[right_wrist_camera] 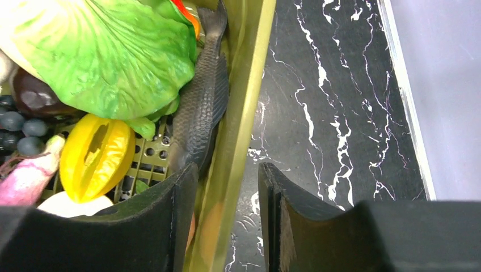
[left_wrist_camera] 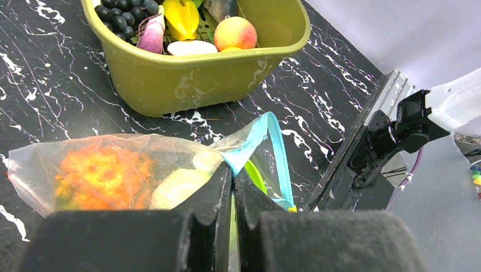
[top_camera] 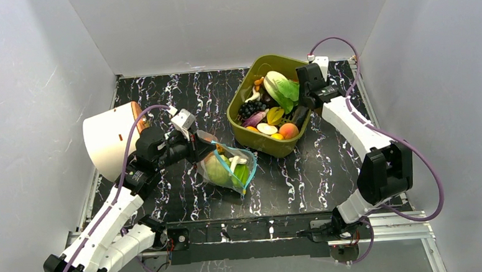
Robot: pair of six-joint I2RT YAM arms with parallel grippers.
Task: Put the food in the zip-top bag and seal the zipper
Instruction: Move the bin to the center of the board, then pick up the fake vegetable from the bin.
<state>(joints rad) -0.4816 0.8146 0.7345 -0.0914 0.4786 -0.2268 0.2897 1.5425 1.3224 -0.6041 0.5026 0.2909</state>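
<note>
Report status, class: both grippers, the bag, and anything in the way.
Left gripper shut on bag edge. Right gripper open, astride tub wall. Bag on table, part filled, zipper unsealed. Tub beside bag, apart.

Bare table [top_camera: 333, 168] near right; middle crowded
Olive tub [top_camera: 261, 144] blocks far middle, its right wall between the parted fingers of the right gripper [right_wrist_camera: 227, 192]; zip-top bag [top_camera: 228, 168] just near-left; white shade [top_camera: 105, 146] at left

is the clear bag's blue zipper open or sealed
Open: on the clear crinkly plastic zip-top bag, the thin light-blue zipper strip bows apart in a loop, its two sides not pressed together.
</note>
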